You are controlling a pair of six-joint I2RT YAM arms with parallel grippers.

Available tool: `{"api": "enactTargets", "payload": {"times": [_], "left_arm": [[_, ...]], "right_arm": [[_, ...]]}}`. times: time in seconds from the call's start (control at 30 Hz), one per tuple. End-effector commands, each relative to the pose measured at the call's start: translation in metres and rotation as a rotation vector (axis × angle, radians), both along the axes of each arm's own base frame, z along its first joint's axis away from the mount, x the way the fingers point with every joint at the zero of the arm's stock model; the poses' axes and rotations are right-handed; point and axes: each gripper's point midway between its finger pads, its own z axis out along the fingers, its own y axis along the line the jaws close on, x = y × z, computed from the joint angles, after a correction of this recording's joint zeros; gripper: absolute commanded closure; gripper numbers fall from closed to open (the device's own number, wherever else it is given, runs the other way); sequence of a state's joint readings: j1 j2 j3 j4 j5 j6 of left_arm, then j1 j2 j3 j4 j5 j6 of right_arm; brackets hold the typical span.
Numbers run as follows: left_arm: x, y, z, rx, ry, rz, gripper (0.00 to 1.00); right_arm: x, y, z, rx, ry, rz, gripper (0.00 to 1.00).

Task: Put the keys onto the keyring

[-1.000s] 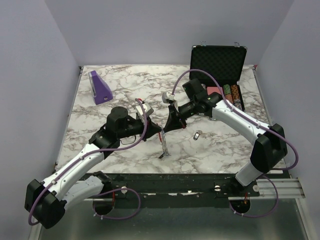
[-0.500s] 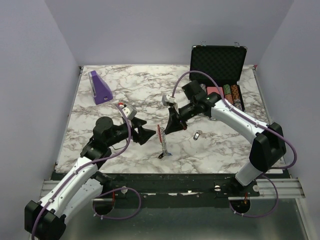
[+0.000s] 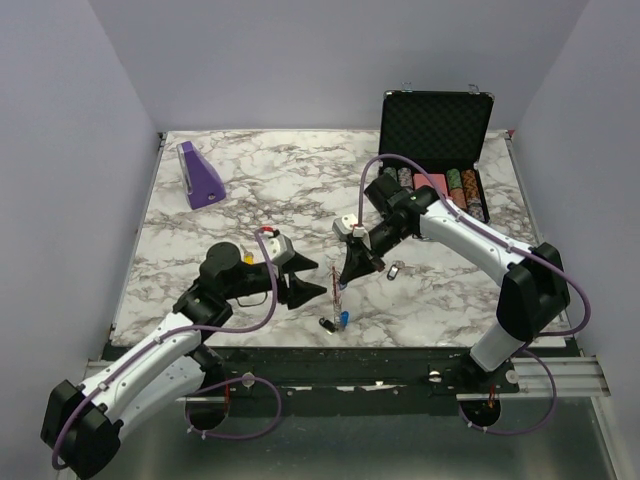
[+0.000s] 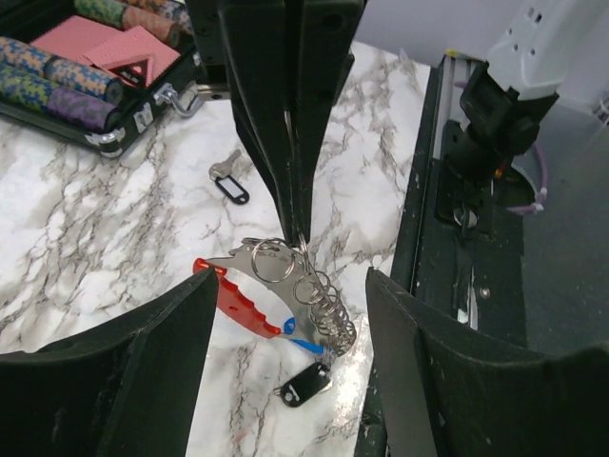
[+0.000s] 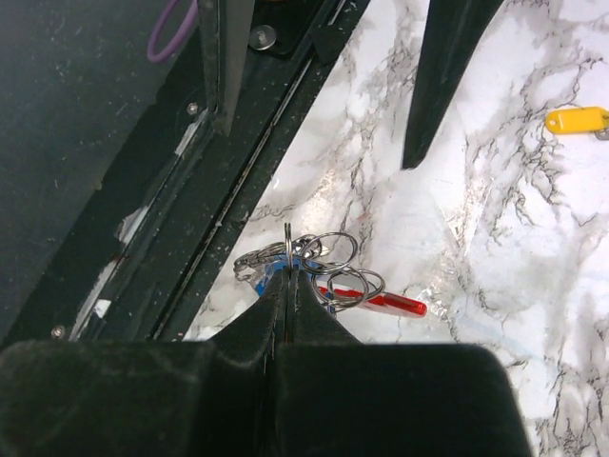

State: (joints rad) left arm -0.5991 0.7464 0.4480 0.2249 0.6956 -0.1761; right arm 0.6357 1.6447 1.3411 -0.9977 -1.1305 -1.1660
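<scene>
Since the earlier frames the left gripper (image 3: 312,294) has gone from closed to wide apart, and its arm has drawn back toward the near edge of the table (image 3: 250,200). It now stands just beside the keyring (image 4: 238,295) without touching it; in the left wrist view one finger is on each side. The right gripper (image 5: 285,281) has carried the keyring a little nearer to the front edge. Its jaws are pressed together on a thin metal ring (image 4: 301,249) at the top of the keyring, so the red clip and the chain of small rings hang below. At the lower end are two keys (image 4: 306,381), one with a black head and one blue; whether they rest on the marble I cannot tell. One loose key (image 4: 228,186) with a black head lies on the table to the right of the right gripper, and a yellow key (image 5: 578,119) lies beside the left arm.
</scene>
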Motion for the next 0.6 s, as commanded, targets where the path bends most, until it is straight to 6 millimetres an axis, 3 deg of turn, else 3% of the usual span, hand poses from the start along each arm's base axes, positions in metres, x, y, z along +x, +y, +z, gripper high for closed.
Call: {"api": "enactTargets", "payload": {"times": [0.0,0.17,0.4,0.57], "left_arm": [[-0.007,-0.012,-0.004,0.066,-0.072,-0.067,0.30],[-0.004,-0.020,-0.004,0.108,-0.096,-0.057,0.32],[0.000,-0.028,-0.009,0.140,-0.056,-0.074,0.50],[-0.002,-0.028,-0.023,0.165,-0.007,-0.075,0.54]], "right_arm": [[-0.006,-0.003,-0.004,0.027,-0.062,0.061,0.99],[-0.004,-0.003,-0.005,0.016,-0.067,0.057,0.99],[-0.001,0.000,-0.004,-0.007,-0.031,0.035,0.99],[0.002,0.002,-0.002,-0.018,-0.011,0.016,0.99]]}}
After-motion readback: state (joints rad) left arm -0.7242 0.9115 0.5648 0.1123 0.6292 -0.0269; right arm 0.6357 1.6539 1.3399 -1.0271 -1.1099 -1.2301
